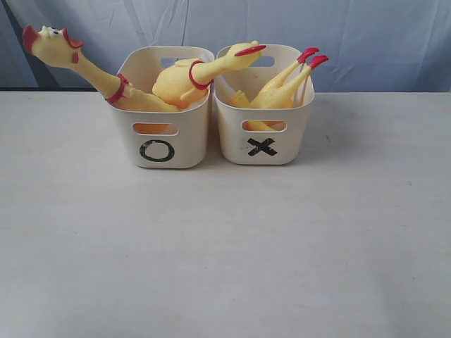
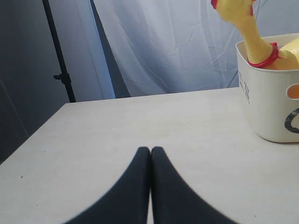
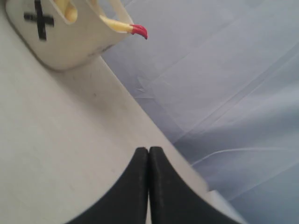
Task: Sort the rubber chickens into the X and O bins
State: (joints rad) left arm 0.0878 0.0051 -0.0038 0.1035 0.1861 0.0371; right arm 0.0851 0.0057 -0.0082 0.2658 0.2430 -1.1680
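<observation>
Already sorted?: by my judgement yes, or nearly; nothing yellow shows outside the two containers
Left container: cream round-cornered plastic tub marked O (image 1: 184, 134), standing on the pale matt table (image 1: 225, 260), close beside its twin
Right container: matching cream plastic tub marked X (image 1: 229, 134)
Leaning bird: long yellow rubber chicken with red comb and red neck ring (image 1: 77, 60); its body is down in the O tub, and its neck and head hang out over the outer rim, probably because it is longer than the tub
Curled bird: second yellow rubber chicken with a red neck ring (image 1: 176, 84); it is bunched in the O tub, and its neck slants across so the red-tipped end sits over the X tub's rim
Upended bird: third yellow rubber chicken (image 1: 271, 95); it is head-down in the X tub with its red feet (image 1: 311, 58) poking up past the far corner
Left claw: black left gripper (image 2: 150, 151); jaws pressed together, gripping nothing, well up over bare table and well apart from the O tub
Right claw: black right gripper (image 3: 148, 150); jaws likewise together and empty, apart from the X tub
Writing: a black O (image 1: 156, 150) and a black X (image 1: 261, 146) under the slot handles
Other marks: faint markings on the O tub's side wall in the left wrist view, too small to read; no brand visible
</observation>
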